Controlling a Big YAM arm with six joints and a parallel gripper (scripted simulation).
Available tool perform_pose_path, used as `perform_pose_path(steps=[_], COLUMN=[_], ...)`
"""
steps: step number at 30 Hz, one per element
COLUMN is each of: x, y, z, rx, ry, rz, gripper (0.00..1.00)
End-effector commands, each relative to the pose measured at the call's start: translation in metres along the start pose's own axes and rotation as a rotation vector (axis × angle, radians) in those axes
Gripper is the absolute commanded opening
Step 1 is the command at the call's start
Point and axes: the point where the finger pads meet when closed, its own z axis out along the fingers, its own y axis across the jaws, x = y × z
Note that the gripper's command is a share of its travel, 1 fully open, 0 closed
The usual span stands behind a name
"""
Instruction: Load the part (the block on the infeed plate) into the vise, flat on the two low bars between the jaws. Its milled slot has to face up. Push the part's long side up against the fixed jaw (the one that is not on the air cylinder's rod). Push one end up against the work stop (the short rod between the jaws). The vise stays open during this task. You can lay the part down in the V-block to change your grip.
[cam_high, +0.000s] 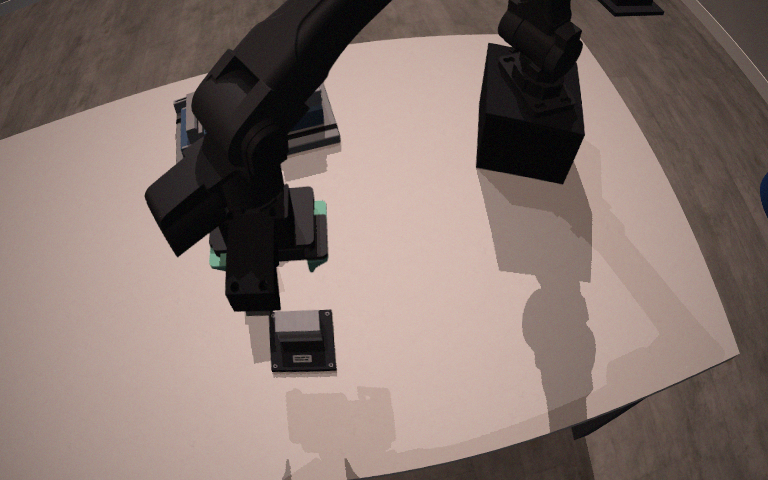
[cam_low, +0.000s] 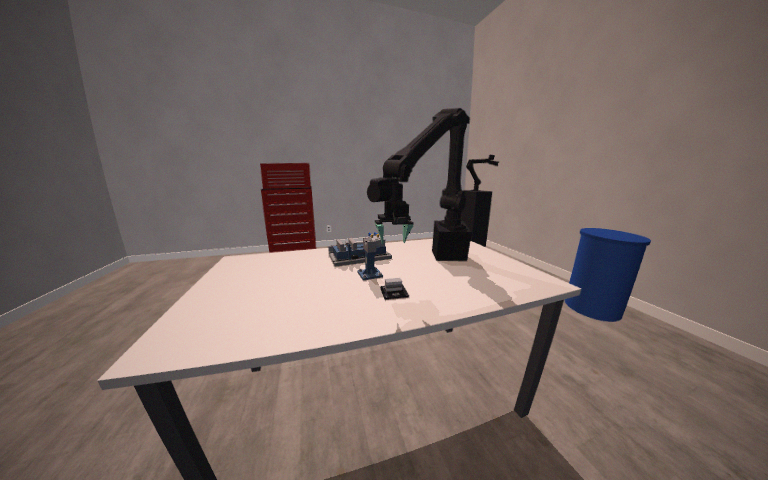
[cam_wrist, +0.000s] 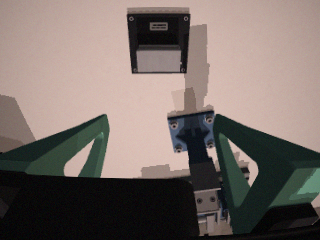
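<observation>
You are looking at a small workshop or machining cell. A red drawered tool chest (cam_low: 287, 206) stands against the grey back wall. The pale tabletop (cam_low: 271, 305) carries a vise (cam_low: 346, 250) and a V-block stand (cam_low: 370, 257). A black robot arm (cam_low: 421, 144) is mounted on a pedestal (cam_low: 450, 240), and a blue bin (cam_low: 607, 272) stands beside the tabletop.

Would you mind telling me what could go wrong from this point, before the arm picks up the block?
1. The open gripper hangs high over the blue V-block stand. If it drops before moving toward the plate, one green finger could hit that stand.
2. The block sits on the plate untouched. An off-center grab may tilt it.
3. From here I cannot tell whether the block's slot faces up, so it may need turning over before it goes into the vise.
</observation>
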Motion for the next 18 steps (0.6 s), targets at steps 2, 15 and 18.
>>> perform_pose_path(steps=[2,15,18], x=[-0.004,-0.003,-0.003], y=[0.005,0.005,0.006], z=[0.016,0.045,0.053], rx=[-0.006,-0.006,-0.006], ry=[0.005,0.005,0.005], rz=[-0.003,-0.003,-0.003], gripper=[0.81,0.81,0.81])
